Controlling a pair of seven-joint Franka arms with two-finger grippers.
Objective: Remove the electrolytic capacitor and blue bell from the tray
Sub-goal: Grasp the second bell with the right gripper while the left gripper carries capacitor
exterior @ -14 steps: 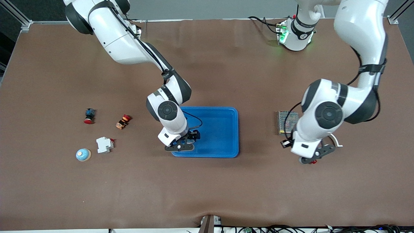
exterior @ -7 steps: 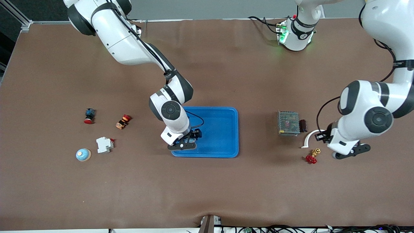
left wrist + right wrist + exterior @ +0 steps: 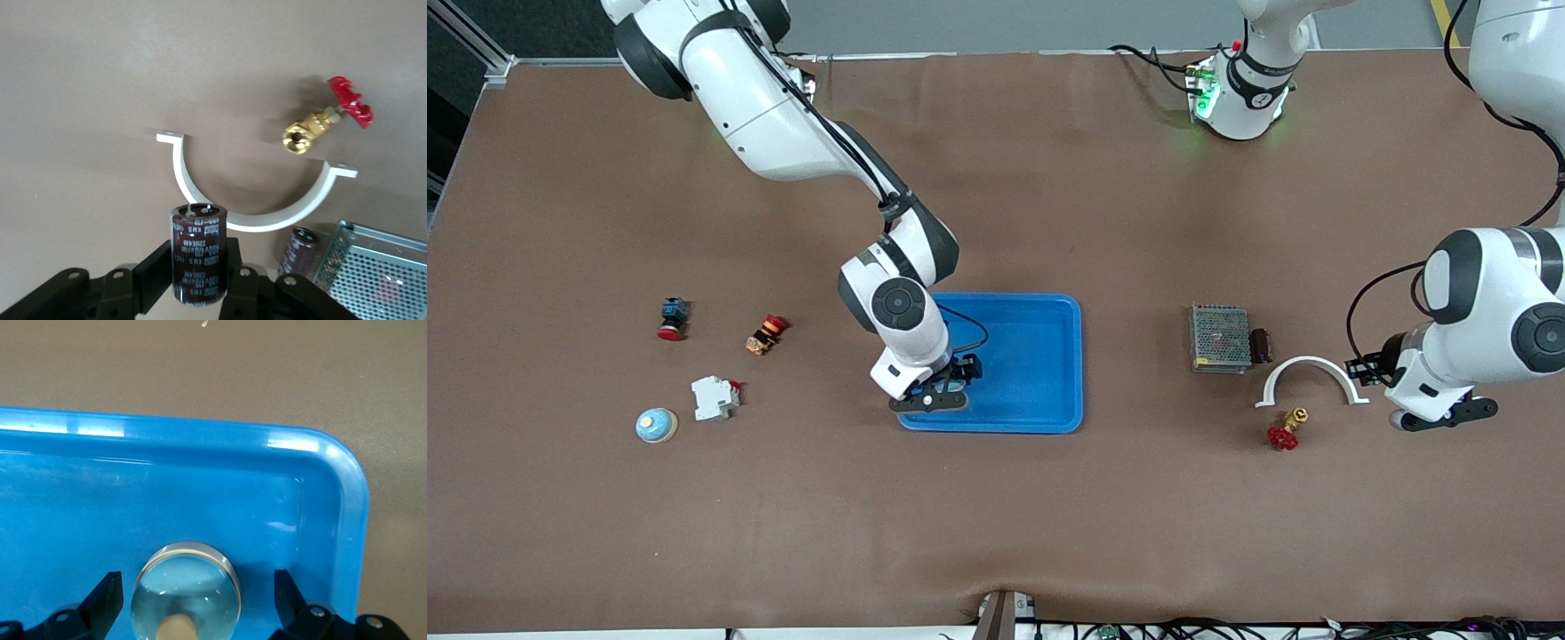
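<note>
A: Left claw [image 3: 200, 293] has swung out past the white clamp [image 3: 1311, 377] and valve [image 3: 1282, 432], clenched on the capacitor [image 3: 198, 252]: that one's out of the tray [image 3: 1040, 373] and off to the left arm's end of the bench [image 3: 1049, 533].

B: And the right claw [image 3: 197, 603]?

A: Spread wide, low in the tray's corner, astride the bell [image 3: 186, 593]: a glossy blue dome, pale button on top. Not gripped yet.

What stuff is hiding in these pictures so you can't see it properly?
- Blue bell in the tray: front view, right gripper covers it; right wrist view, the picture's edge cuts it.
- Capacitor in the left gripper: front view, the wrist hides it.
- Mesh box: left wrist view, cut off at the corner.
</note>
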